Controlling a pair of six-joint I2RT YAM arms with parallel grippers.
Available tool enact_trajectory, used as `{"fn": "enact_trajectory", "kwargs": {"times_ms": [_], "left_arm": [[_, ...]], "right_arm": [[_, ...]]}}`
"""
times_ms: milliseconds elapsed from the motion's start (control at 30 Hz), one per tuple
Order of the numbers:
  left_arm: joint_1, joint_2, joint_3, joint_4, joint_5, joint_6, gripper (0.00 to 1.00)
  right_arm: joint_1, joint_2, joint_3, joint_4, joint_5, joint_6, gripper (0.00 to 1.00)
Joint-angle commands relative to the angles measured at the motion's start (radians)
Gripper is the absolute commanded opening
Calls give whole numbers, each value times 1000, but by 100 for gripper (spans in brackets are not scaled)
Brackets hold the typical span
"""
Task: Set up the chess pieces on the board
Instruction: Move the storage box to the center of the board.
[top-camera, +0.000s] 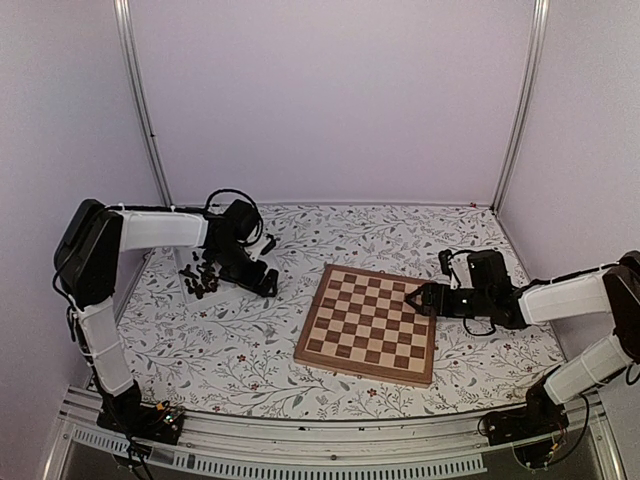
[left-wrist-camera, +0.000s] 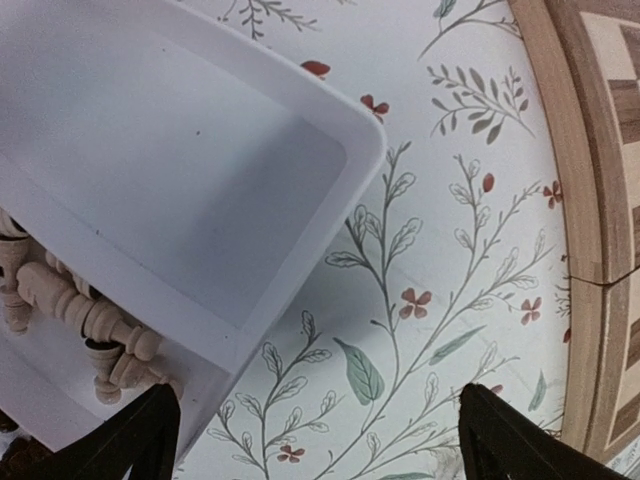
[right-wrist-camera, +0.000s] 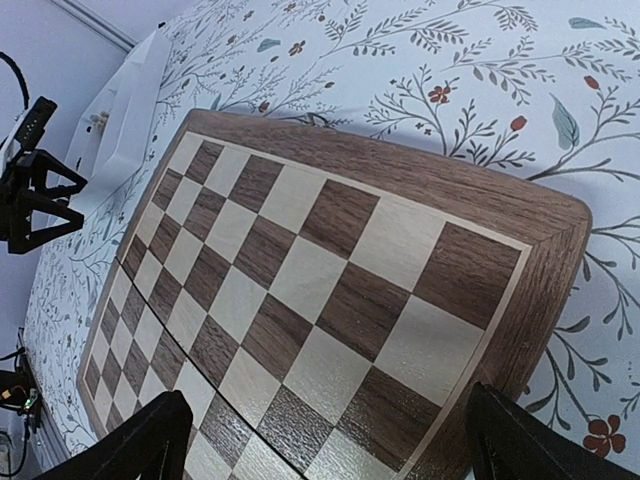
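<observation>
The board (top-camera: 370, 322) lies bare in the middle of the table, with no pieces on it. A heap of dark chess pieces (top-camera: 200, 279) lies at the back left. Pale chess pieces (left-wrist-camera: 80, 320) lie in one compartment of a white tray (left-wrist-camera: 330, 190); its other compartment is empty. My left gripper (top-camera: 265, 283) hangs open over the floral cloth just past the tray's corner, holding nothing (left-wrist-camera: 320, 445). At the board's right edge my right gripper (top-camera: 420, 298) is open and empty, and its wrist view looks down on the corner squares (right-wrist-camera: 330, 440).
A floral cloth (top-camera: 240, 350) covers the table. The board's brown border (left-wrist-camera: 590, 150) runs down the right side of the left wrist view. White walls and metal posts (top-camera: 140, 100) close in the back and sides.
</observation>
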Motion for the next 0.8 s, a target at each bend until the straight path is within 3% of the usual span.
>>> {"fn": "enact_trajectory", "kwargs": {"times_ms": [0,367,767], "left_arm": [[-26,0,-23,-23,-13,18,99],[-158,-107,-159,-53,-37,-3,97],[-316,-272,-333,-78,-12,-151,95]], "right_arm": [[7,17,28,28,-37,-18,99],[9,54,42,35,-41,-44,99],[11,108,80,42,-71,-49,99]]}}
